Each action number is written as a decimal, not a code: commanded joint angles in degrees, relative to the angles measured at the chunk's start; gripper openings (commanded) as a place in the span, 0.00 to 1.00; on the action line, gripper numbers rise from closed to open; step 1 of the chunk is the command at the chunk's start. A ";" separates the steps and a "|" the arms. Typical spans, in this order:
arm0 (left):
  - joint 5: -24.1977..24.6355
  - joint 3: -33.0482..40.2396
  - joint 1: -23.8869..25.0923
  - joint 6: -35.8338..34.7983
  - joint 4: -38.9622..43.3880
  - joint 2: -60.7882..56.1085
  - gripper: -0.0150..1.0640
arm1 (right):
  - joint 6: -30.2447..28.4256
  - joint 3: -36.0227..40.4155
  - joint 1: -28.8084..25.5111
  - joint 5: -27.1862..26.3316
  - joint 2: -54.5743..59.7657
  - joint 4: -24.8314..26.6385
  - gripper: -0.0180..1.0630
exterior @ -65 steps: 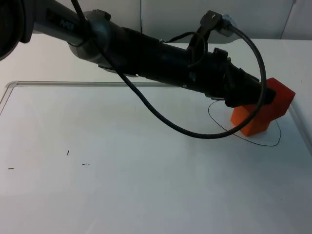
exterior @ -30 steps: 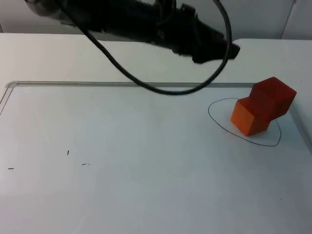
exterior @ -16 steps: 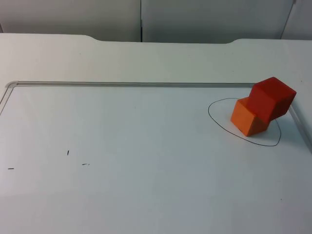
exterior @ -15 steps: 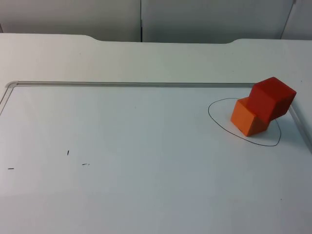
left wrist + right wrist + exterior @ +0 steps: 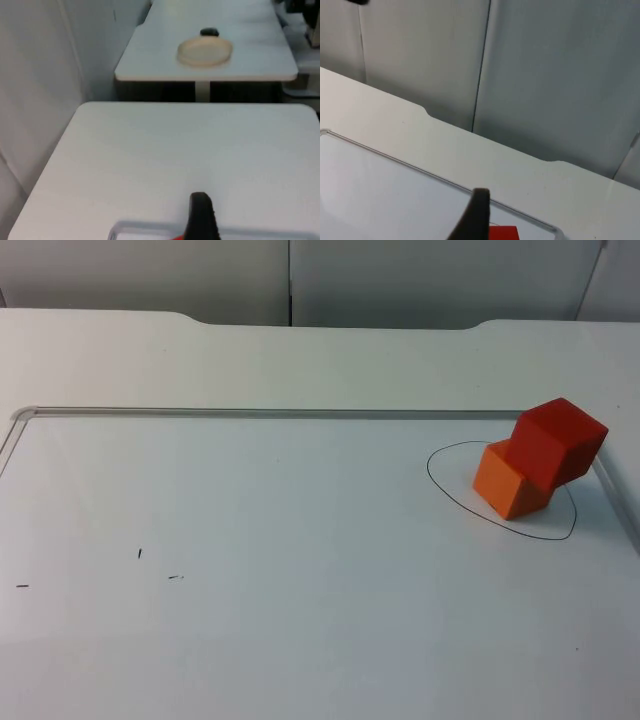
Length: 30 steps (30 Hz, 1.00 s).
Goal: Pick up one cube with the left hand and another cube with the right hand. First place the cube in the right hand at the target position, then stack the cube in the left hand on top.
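An orange cube (image 5: 512, 480) sits inside the oval (image 5: 432, 480) drawn at the right end of the whiteboard. A red cube (image 5: 558, 443) rests tilted against its far right side. Nothing holds either cube. My left gripper (image 5: 201, 216) is pulled back high above the table, and a sliver of red (image 5: 178, 238) shows beside it. My right gripper (image 5: 476, 212) is also held high and apart from the cubes, with the red cube (image 5: 503, 233) just past its tip.
The whiteboard's raised rim (image 5: 250, 413) runs along the far side and the right end. Small pen marks (image 5: 139, 553) lie at the left. The grey partition wall (image 5: 290, 280) stands behind. Another table with a round tan object (image 5: 205, 51) stands beyond.
The left arm, which reached across to the cubes, has let go of the red cube and drawn back up and left out of the top view. The cubes have stayed still since.
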 commanded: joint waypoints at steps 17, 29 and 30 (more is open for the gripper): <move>8.85 9.51 -0.24 -19.67 17.92 -28.88 0.55 | -0.78 0.27 -0.18 2.41 -6.95 1.98 0.78; -12.12 46.76 -0.24 -34.24 30.76 -63.06 0.55 | -6.04 0.27 -0.18 10.32 -7.93 7.60 0.78; -12.12 46.76 -0.24 -34.24 30.76 -63.06 0.55 | -6.04 0.27 -0.18 10.32 -7.93 7.60 0.78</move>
